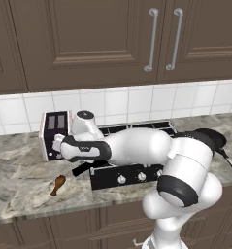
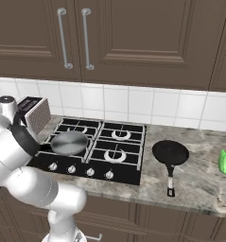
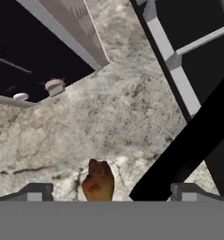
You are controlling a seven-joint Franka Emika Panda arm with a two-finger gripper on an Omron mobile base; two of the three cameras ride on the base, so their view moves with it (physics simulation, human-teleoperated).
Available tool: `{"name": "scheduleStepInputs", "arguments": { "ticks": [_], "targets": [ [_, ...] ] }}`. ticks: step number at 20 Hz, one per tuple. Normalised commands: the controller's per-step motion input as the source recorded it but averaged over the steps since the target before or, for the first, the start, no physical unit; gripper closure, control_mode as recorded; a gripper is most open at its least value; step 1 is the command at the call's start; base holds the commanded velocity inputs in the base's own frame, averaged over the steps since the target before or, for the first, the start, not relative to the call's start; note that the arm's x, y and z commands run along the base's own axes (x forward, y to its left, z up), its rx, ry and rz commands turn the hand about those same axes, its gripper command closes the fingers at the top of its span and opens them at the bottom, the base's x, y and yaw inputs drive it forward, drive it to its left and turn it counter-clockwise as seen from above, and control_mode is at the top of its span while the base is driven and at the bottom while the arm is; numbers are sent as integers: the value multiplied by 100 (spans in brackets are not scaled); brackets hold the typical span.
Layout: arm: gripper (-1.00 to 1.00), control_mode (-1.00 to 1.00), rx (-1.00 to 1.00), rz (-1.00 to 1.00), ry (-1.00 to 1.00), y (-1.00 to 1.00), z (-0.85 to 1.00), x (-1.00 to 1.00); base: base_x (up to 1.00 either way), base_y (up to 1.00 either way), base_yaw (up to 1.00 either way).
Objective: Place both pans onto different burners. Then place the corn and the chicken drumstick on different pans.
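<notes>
- Hand view: chicken drumstick point(image 3: 98, 182) lies on the table point(image 3: 108, 122) between the spread fingertips of the hand point(image 3: 111, 192); grey pan's black handle point(image 3: 188, 150) beside it.
- Left base view: the drumstick point(image 1: 58, 184) below the hand point(image 1: 57, 144); toaster point(image 1: 54, 133) behind.
- Right base view: grey pan point(image 2: 68, 142) on a burner; black pan point(image 2: 170, 153) well apart on the table.

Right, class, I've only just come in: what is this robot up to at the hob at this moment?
The arm reaches left of the hob, its open gripper over the chicken drumstick lying on the counter, holding nothing. The silvery-grey pan sits on the front left burner. The black pan waits on the counter right of the hob, and a green item lies further right.
</notes>
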Motion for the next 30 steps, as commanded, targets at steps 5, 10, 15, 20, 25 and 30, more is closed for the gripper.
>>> {"name": "scheduleStepInputs", "arguments": {
  "ticks": [5, 10, 15, 20, 25, 30],
  "targets": [
    [-100, -100, -14, 6, 0, 43, 0, -18, 0, 0, 0],
    [-100, -100, -10, 3, 0, 39, 0, -21, 0, 0, 0],
    [-100, -100, -4, 0, 0, 24, -12, -18, 0, 0, 0],
    [-100, -100, -3, 0, -1, 8, -34, -8, 0, 0, 0],
    [-100, -100, -1, 0, -2, 0, -43, -4, 0, 0, 0],
    [-100, -100, 0, 0, -1, 0, -31, 0, 0, 0, 0]
  ]
}}
